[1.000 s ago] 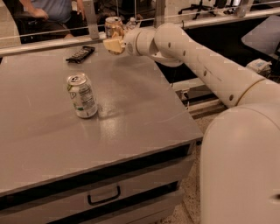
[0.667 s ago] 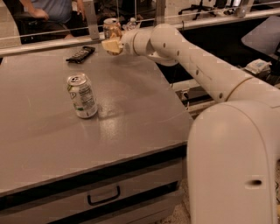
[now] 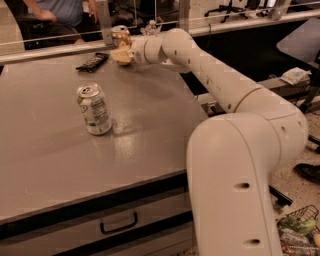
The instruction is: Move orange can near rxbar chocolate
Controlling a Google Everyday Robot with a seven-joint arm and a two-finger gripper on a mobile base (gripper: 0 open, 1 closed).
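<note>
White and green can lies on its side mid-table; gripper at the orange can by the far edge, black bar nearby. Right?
No: the camera view shows the white and green can standing upright. The gripper is at the orange can by the far edge, rxbar chocolate nearby.

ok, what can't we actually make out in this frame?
Camera view only:
- Shiny copper-orange aluminium can: lower body hidden by the tool, which sits in front of it at the grey table's far edge; whether the can rests on the table is unseen.
- Flat black wrapped bar: print too small to read.
- White and green drink can: label text blurred.
- Person behind the rail: head cut off by the top edge.
</note>
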